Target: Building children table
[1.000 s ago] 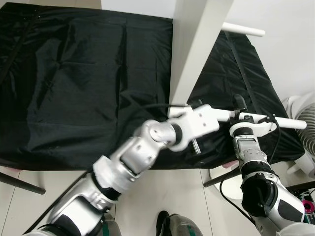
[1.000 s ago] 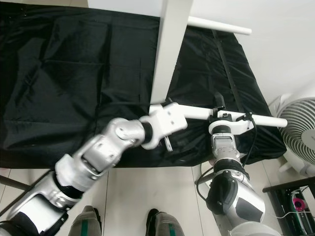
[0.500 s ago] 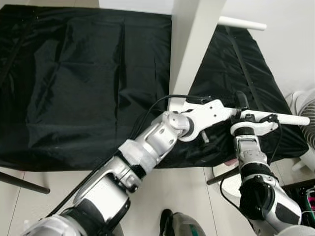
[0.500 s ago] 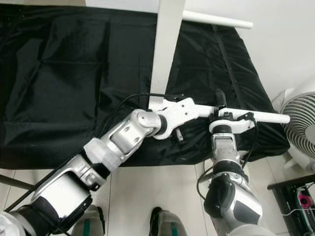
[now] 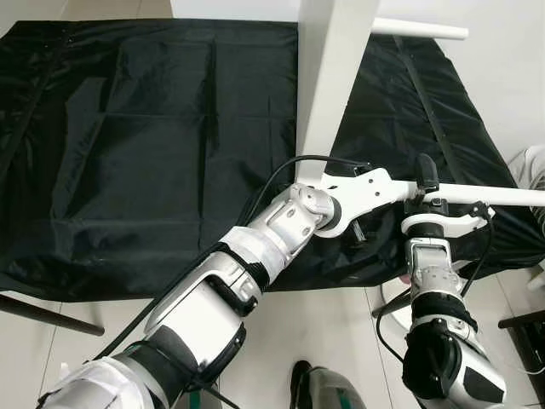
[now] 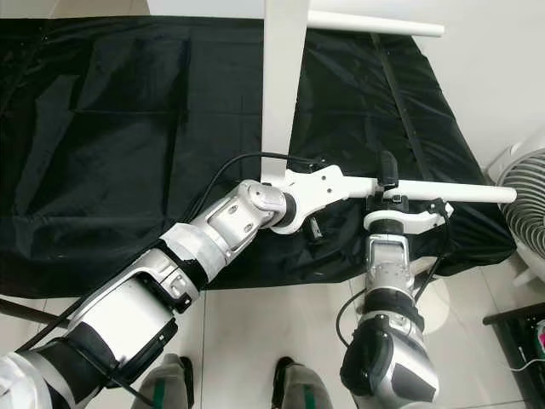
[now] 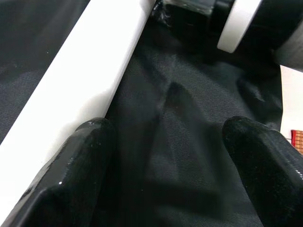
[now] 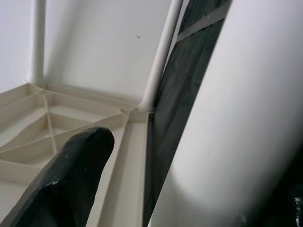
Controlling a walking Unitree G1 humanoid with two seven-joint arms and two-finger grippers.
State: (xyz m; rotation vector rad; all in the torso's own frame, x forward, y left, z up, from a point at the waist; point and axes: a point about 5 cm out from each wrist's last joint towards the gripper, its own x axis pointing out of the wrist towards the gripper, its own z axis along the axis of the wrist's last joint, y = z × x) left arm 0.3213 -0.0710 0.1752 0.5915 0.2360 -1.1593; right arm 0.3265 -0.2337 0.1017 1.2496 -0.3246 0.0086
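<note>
While the left gripper (image 7: 161, 142) hangs with its fingers spread wide over the black cloth (image 5: 128, 153), one finger beside the white table leg (image 5: 477, 195), the right gripper (image 5: 430, 183) farther right is open around that leg. The leg lies near the cloth's near right edge, its right end overhanging. If that clamp slips, the leg could roll off.

Two silver segmented arms, black joint bands, white wrist housings behind the jaws, looping black cable at left wrist, left gripper (image 7: 165, 156) glossy rounded black fingers (image 7: 75, 170), right gripper (image 5: 426, 175) black
</note>
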